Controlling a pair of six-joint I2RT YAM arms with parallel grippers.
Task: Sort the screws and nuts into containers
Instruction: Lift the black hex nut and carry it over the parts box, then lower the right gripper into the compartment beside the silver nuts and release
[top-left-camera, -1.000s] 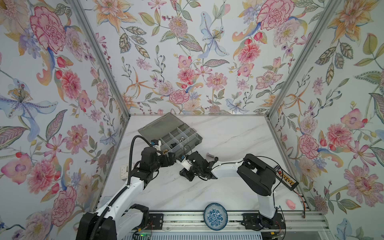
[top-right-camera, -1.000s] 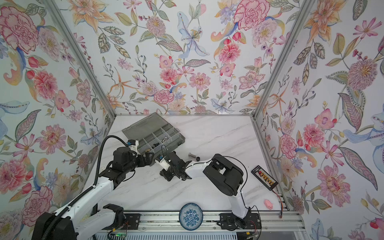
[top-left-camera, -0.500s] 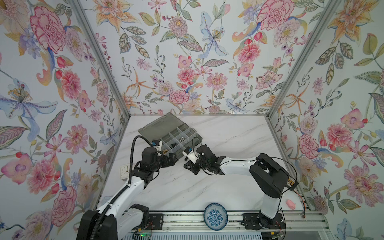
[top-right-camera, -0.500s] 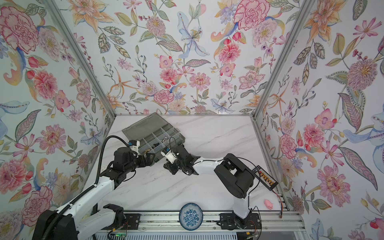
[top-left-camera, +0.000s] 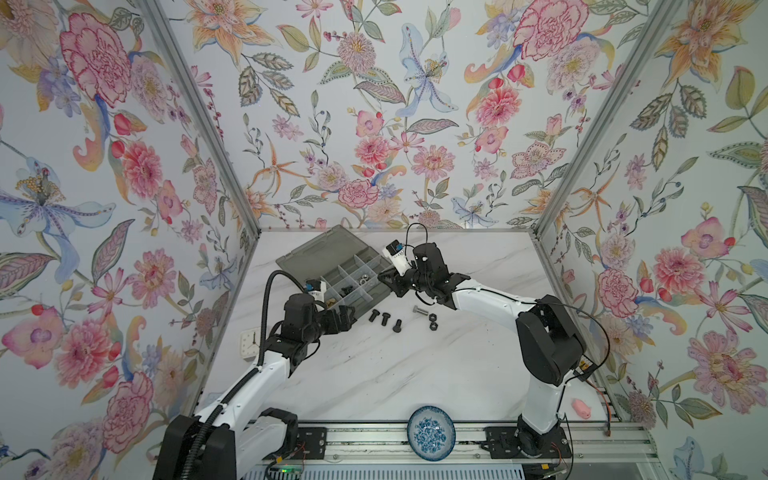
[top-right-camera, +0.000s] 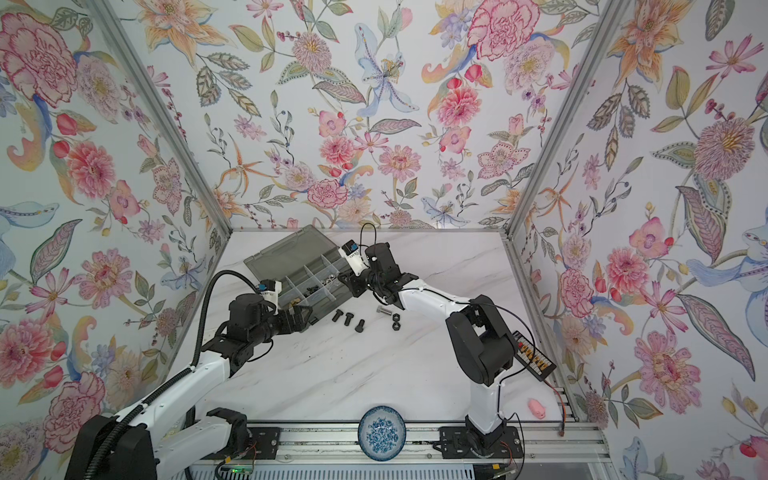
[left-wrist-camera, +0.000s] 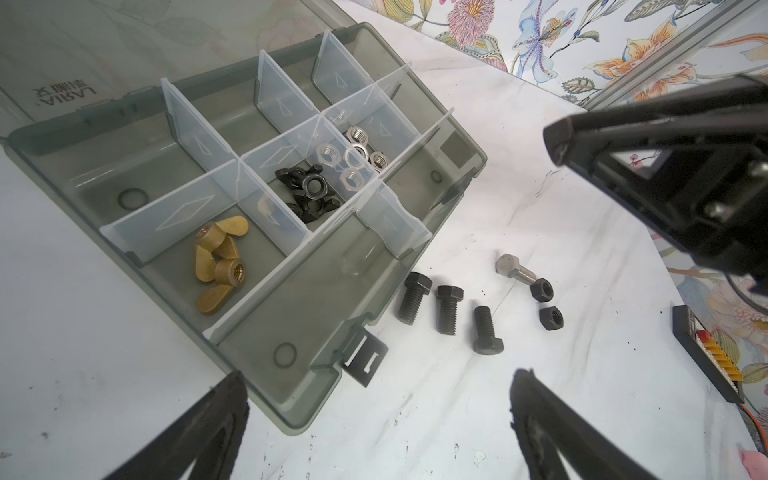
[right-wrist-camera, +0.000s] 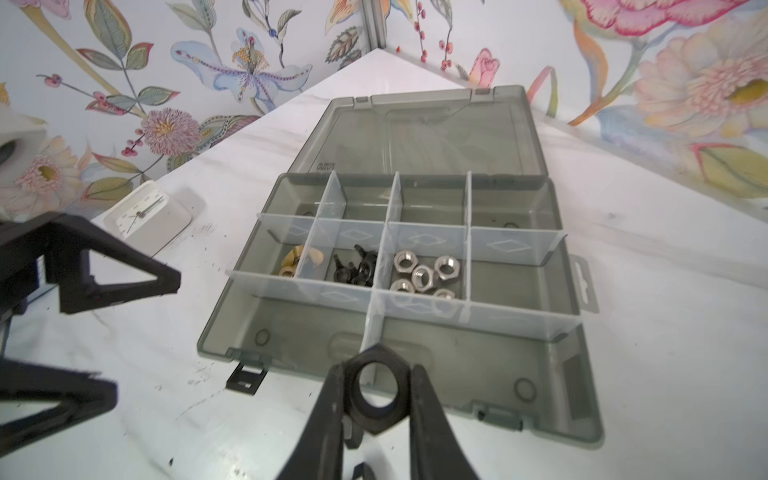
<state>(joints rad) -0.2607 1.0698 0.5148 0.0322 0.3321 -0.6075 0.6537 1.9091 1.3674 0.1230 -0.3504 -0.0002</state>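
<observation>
Right gripper (right-wrist-camera: 377, 370), jaws narrowed on a black hex nut (right-wrist-camera: 376, 419), hovers at the right corner of the organizer box (right-wrist-camera: 498, 357). Left gripper (left-wrist-camera: 380, 376) stands wide open near the loose screws (left-wrist-camera: 449, 303) on the table (left-wrist-camera: 457, 415). Risk: the nut is pinched only at the fingertips. Released here, it may strike a divider (right-wrist-camera: 374, 328) and land among the silver nuts (right-wrist-camera: 422, 274) or outside the box.
</observation>
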